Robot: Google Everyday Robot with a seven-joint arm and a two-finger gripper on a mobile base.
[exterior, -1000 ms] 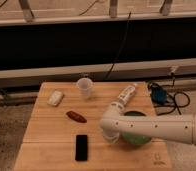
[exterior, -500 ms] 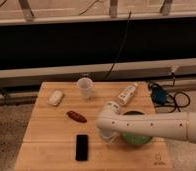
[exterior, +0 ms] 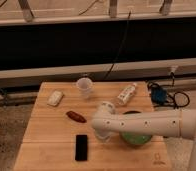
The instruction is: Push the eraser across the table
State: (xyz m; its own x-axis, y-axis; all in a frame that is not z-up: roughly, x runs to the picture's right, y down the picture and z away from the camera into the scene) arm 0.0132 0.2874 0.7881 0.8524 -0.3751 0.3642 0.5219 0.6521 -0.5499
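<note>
The eraser (exterior: 81,147), a flat black slab, lies near the front edge of the light wooden table (exterior: 46,135), left of the middle. My white arm reaches in from the right across the table. The gripper (exterior: 102,136) hangs at the arm's end, pointing down at the tabletop, just right of the eraser and slightly behind it. There is a small gap between them. The arm covers part of the green bowl (exterior: 137,138).
A dark red oblong thing (exterior: 76,116) lies behind the eraser. A small white block (exterior: 55,97), a clear cup (exterior: 84,86) and a lying white bottle (exterior: 127,93) are toward the back. A blue device with cables (exterior: 158,95) sits at the right edge.
The arm's end with the gripper has shifted a little to the left, closer to the eraser. The eraser and the other things have not moved.
</note>
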